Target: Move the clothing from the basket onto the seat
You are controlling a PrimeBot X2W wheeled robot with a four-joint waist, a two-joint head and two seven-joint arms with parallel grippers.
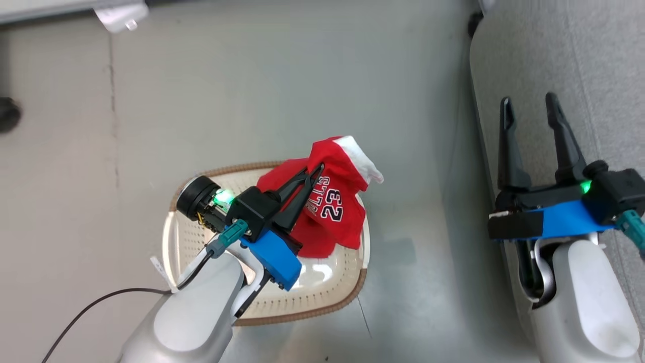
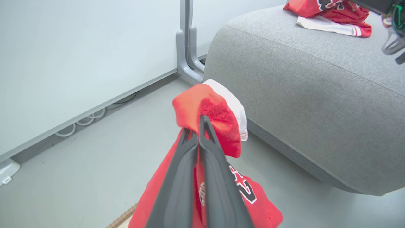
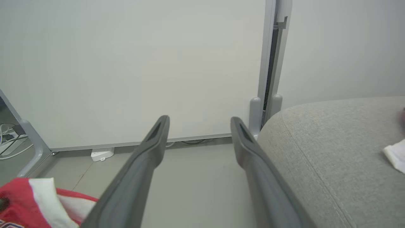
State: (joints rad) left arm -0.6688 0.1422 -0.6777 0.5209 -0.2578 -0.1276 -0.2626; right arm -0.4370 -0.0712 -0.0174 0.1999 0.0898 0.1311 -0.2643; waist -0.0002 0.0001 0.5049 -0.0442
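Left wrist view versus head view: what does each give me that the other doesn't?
Left wrist view: another red garment already lying on the grey fabric seat. Head view: the cream perforated basket with its floor, and the right gripper open at the seat's edge. Both: the left gripper shut on the red BULLS 23 jersey.

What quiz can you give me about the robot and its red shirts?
1. True or false: the left gripper is shut on the red jersey over the basket.
2. The right gripper is: A) open and empty; B) shut on a sock; C) lifting the basket.
3. Fill in: in the left wrist view, another red garment lies on the ____.
Key: 1 true; 2 A; 3 seat.
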